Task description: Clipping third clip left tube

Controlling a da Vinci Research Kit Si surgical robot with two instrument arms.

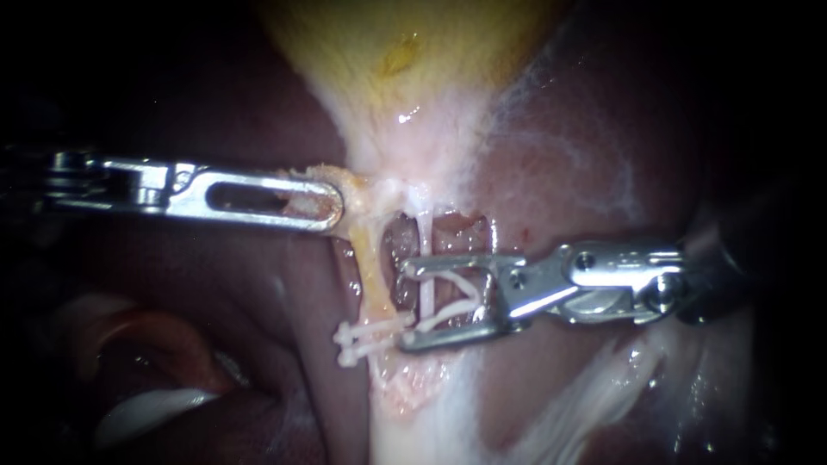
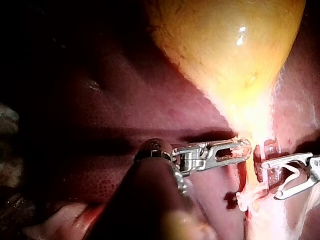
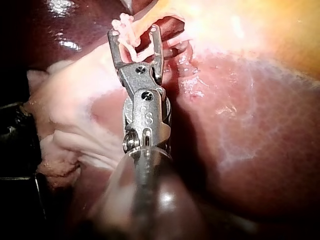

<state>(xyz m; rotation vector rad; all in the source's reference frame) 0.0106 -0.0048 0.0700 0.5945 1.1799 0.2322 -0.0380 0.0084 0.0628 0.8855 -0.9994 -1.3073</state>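
Observation:
My left instrument (image 1: 327, 205) comes in from the left, its slotted jaws shut on yellowish tissue at the gallbladder's (image 1: 405, 60) neck, just above the left tube (image 1: 372, 267). Two white clips (image 1: 366, 334) sit side by side across that tube lower down. My right instrument (image 1: 407, 305) reaches in from the right, jaws wide apart and holding an open white clip (image 1: 457, 301) between them. Its jaw tips stop just right of the left tube. A thin white right tube (image 1: 426, 245) runs down through the jaw gap. In the wrist views the left instrument (image 2: 242, 150) and right instrument (image 3: 135, 32) show the same.
Dark red liver (image 1: 603, 155) surrounds the tubes on both sides. A dissected window (image 1: 457, 232) opens behind the tubes. White fibrous strands (image 1: 586, 405) spread below my right instrument. The yellow gallbladder (image 2: 225, 45) bulges ahead of my left instrument.

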